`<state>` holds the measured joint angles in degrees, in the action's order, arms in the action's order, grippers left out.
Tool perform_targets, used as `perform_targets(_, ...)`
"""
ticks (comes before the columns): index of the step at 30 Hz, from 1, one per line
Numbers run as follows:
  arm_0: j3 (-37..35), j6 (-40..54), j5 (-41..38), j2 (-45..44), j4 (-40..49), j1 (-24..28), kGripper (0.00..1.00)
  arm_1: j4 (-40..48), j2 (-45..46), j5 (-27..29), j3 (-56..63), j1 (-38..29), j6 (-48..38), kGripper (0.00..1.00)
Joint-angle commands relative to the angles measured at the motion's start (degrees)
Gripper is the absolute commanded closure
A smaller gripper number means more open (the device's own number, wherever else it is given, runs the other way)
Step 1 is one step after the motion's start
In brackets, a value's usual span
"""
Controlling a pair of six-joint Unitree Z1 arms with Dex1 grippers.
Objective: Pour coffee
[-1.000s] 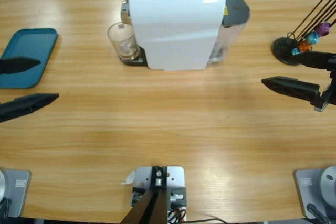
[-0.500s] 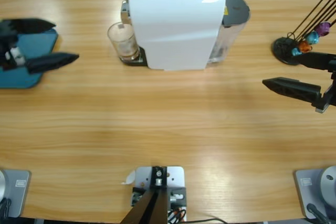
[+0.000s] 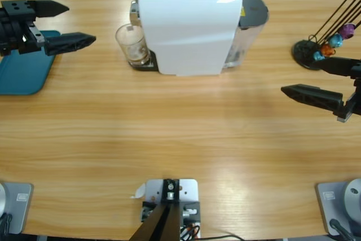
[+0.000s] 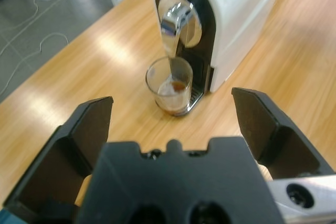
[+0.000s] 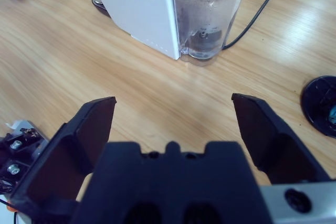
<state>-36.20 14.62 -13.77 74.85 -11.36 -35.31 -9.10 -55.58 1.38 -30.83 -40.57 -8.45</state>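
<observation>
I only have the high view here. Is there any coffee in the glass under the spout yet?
Observer: Yes. The left wrist view shows a thin dark brown layer of coffee at the bottom of the glass.
Operator: Is the left gripper lined up with it?
Observer: Roughly. The left gripper faces the glass, jaws wide open, with bare table between them.
Operator: What is behind the machine on the right side?
Observer: The right wrist view shows a clear water tank on the white machine, with a black cable trailing off across the table.
</observation>
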Motion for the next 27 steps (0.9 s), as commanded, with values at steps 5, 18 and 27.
perform_targets(5, 2.3, 6.4, -2.2, 7.5, -4.8, 1.3, 0.000, -1.3, -3.3, 0.1, 0.5, 0.7, 0.2, 0.000)
perform_targets(18, 2.3, 7.0, -9.1, 21.8, -20.9, 3.5, 0.000, -1.2, -6.1, 0.1, -0.1, 0.7, 0.2, 0.000)
perform_targets(27, 2.3, 8.5, -9.9, 25.0, -23.4, 3.8, 0.000, -0.6, -7.1, 0.1, -0.1, 0.7, 0.2, 0.000)
